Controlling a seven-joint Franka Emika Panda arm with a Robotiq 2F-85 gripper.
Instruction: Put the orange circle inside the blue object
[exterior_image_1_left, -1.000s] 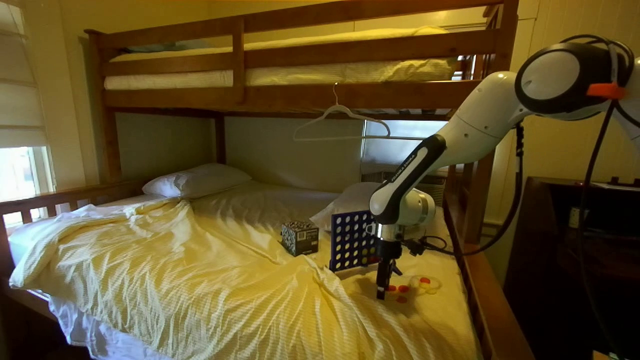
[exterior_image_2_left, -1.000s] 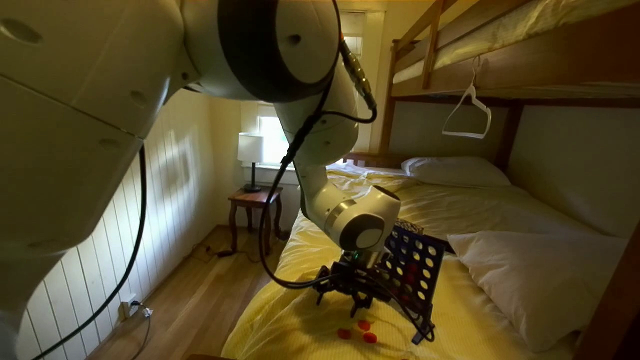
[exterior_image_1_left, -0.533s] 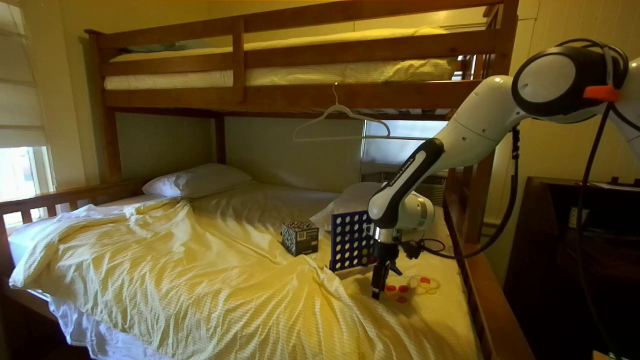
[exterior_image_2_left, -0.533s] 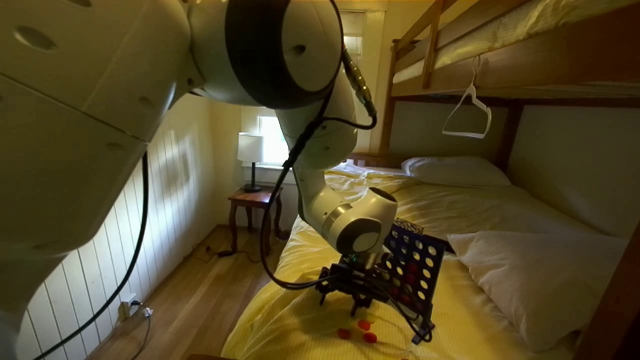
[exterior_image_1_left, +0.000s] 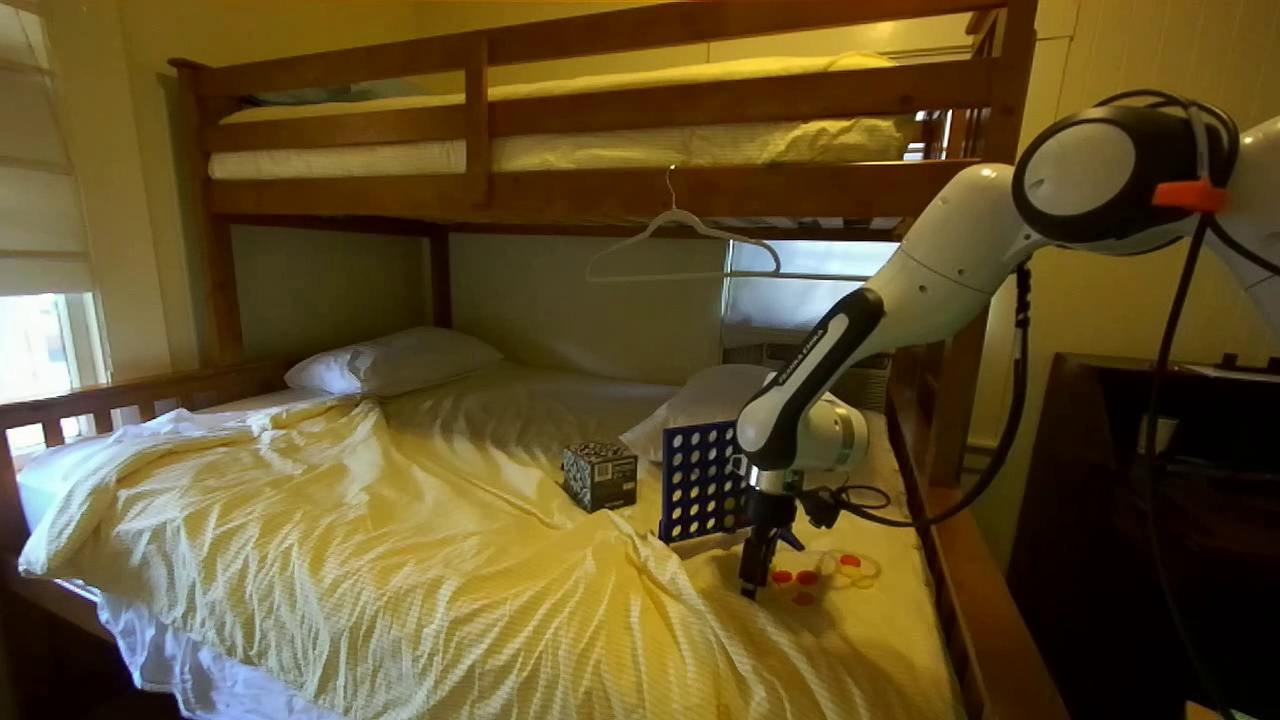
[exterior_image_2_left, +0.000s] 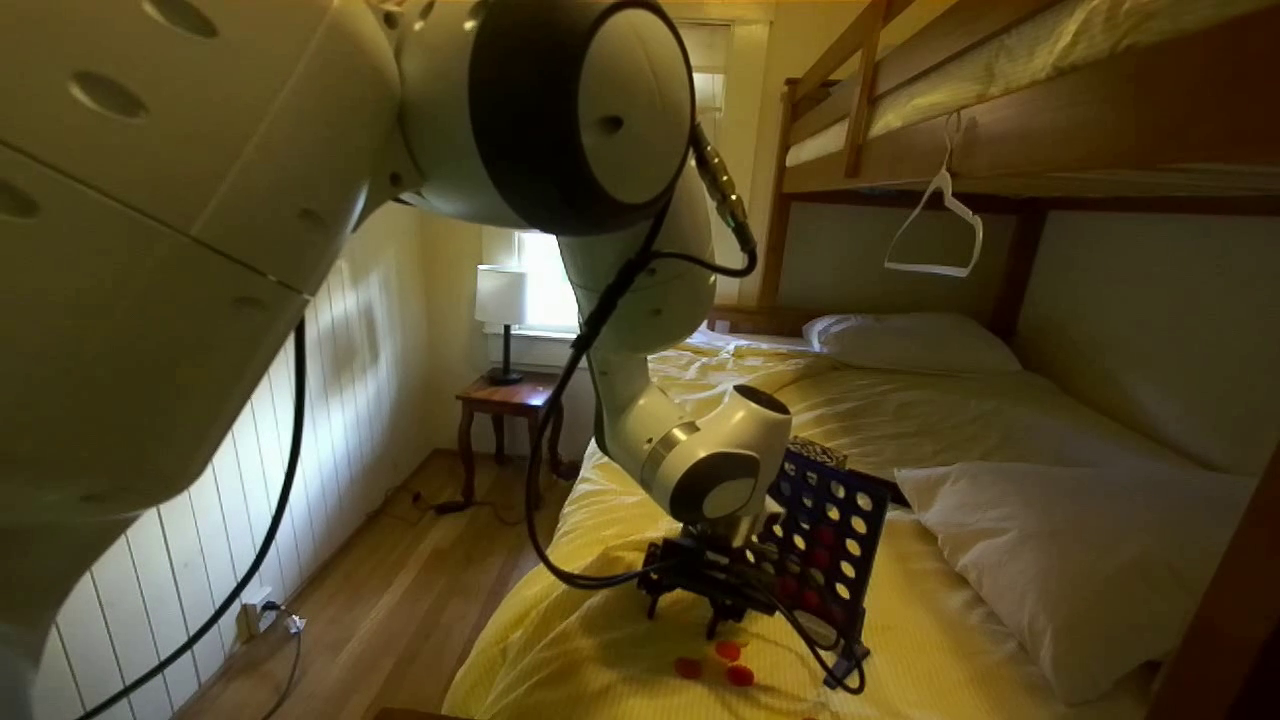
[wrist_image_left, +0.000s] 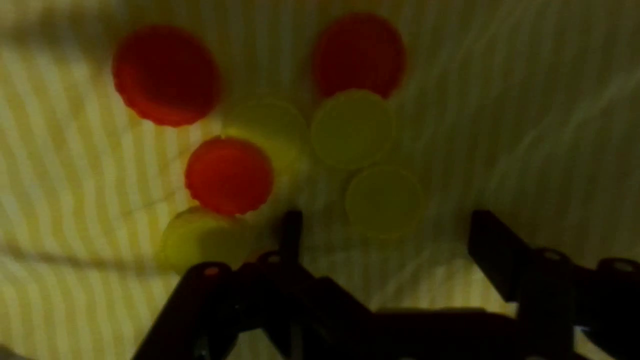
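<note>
Tool (wrist_image_left: 385, 215) spread wide, close to striped yellow sheet (wrist_image_left: 50, 210). Wrist view: three red-orange discs (wrist_image_left: 230, 175) lie among four yellow discs (wrist_image_left: 384, 200), some overlapping, one yellow showing in the tool's gap. Blue grid (exterior_image_1_left: 703, 485) stands upright near them in both exterior views.

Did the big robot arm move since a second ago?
Yes. Judged against the white hanger in an exterior view, the robot arm has shifted slightly left in the picture, toward the hanger, and a little lower.
</note>
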